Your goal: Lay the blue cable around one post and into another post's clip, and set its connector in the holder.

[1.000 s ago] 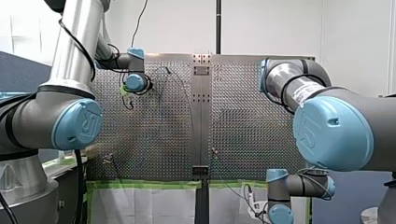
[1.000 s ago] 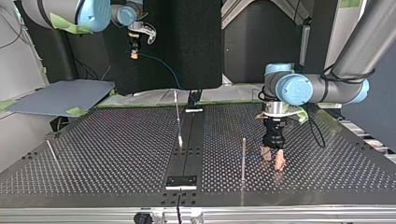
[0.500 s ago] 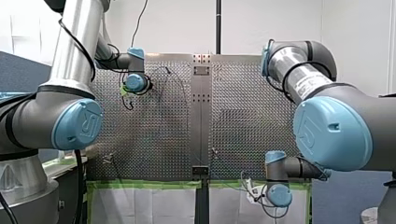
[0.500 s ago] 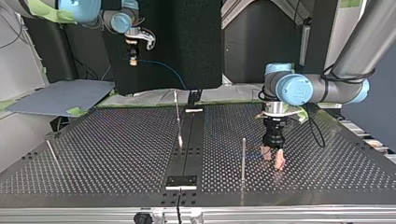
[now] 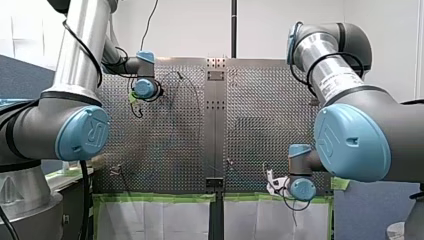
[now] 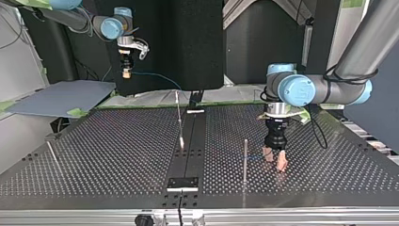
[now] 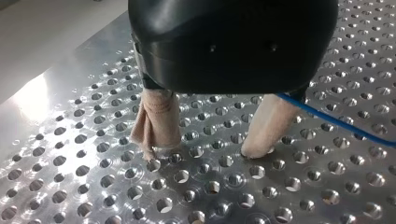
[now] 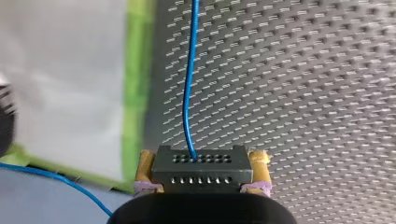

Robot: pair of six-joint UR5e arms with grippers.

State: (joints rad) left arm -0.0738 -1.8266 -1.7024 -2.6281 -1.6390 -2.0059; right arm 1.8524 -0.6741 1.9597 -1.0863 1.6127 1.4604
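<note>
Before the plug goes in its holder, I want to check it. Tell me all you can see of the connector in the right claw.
The connector is a dark grey rectangular block, plastic by its look, with two rows of small holes in its face. The blue cable leaves the upper row near its middle and runs ahead over the perforated table. The connector sits level, clamped at both ends between the yellowish fingers of the right claw, and is held in the air.

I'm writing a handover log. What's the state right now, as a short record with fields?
Right gripper: shut on black connector, raised off the table
Connector: between yellow pads, blue cable leaving its face
Left gripper: open, beige fingertips on perforated table
Blue cable: passes beside one left finger, unclamped
Nearest post: upright, beside left gripper
</note>
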